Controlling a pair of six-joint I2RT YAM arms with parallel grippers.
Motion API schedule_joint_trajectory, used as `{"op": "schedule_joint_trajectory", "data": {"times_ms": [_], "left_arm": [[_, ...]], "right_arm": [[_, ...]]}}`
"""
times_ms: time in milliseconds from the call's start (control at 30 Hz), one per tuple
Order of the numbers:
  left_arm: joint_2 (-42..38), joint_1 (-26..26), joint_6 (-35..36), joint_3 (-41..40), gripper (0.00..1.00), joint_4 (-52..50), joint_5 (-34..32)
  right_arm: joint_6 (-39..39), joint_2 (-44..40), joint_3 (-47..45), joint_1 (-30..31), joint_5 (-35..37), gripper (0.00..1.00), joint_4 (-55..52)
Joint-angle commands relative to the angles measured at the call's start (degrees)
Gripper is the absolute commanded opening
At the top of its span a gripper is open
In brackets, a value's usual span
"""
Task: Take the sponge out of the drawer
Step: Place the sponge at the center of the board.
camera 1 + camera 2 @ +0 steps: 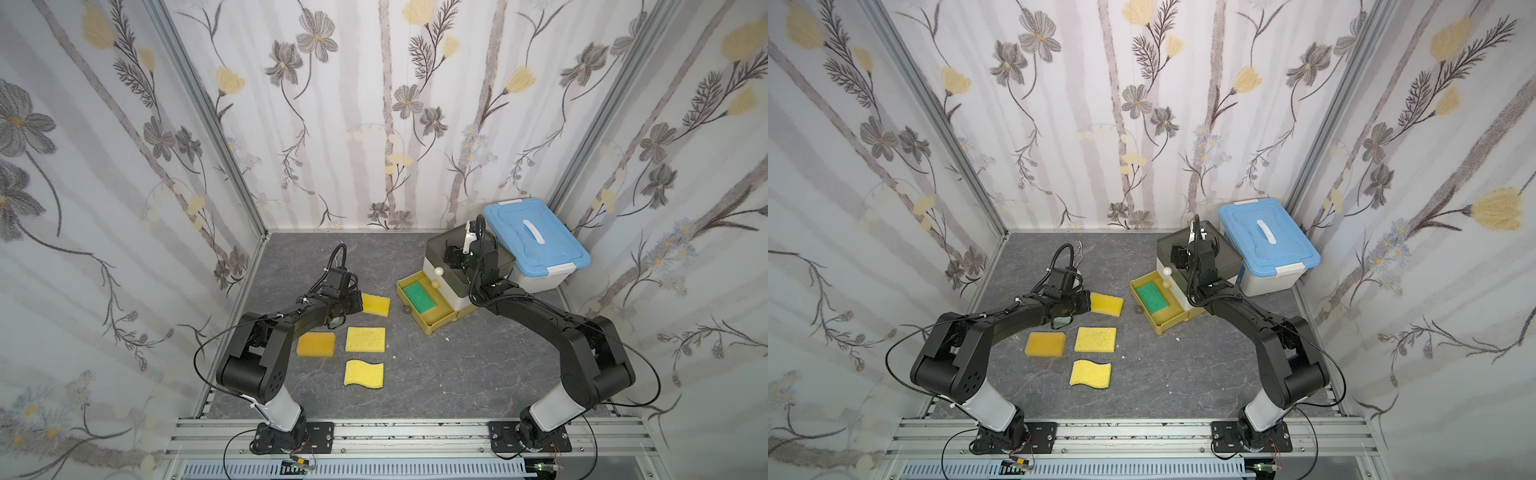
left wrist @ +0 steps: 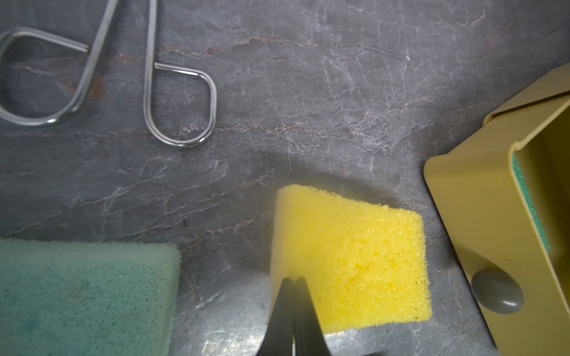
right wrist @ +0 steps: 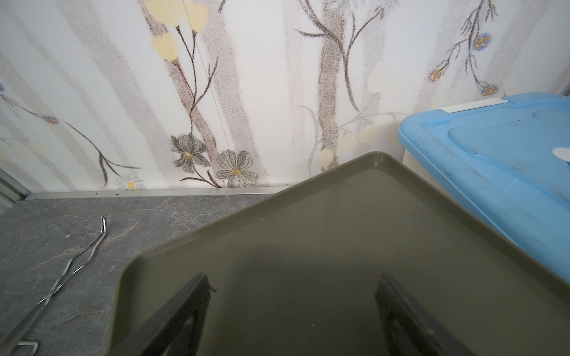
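Lifting the green sponge [image 1: 419, 296] lying in the open drawer [image 1: 444, 321] wants the left jaws, clenched on a yellow sponge [image 2: 354, 262], parted first; right jaws hang parted above the cabinet top [image 3: 308, 246].

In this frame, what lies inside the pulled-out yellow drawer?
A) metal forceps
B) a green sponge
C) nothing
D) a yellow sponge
B: in a top view a green sponge lies flat inside the open drawer, while the yellow ones are outside it.
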Motion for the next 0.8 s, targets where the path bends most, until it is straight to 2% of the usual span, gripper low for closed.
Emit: {"op": "schedule_joint_trajectory", "data": {"times_ms": [0,500,600,767], "left_arm": [[0.3,0.1,-0.7,-0.7,0.00,1.6,-2.4],[0.9,0.2,-0.9,-0.9,0.00,-0.2,-4.2],[0.8,0.2,-1.2,-1.0,0.05,0.0,-4.4],[0.7,0.1,-1.2,-1.2,0.04,-0.2,-4.3]], "right_arm": [[2.9,1.9,-1.4,-0.1,-2.7,0.86,-20.4],[2.9,2.3,-1.5,-0.2,-3.1,0.86,-20.1],[2.9,2.4,-1.4,-0.2,-2.9,0.86,-20.1],[2.9,2.6,-1.3,-0.3,-2.9,0.86,-20.1]]}}
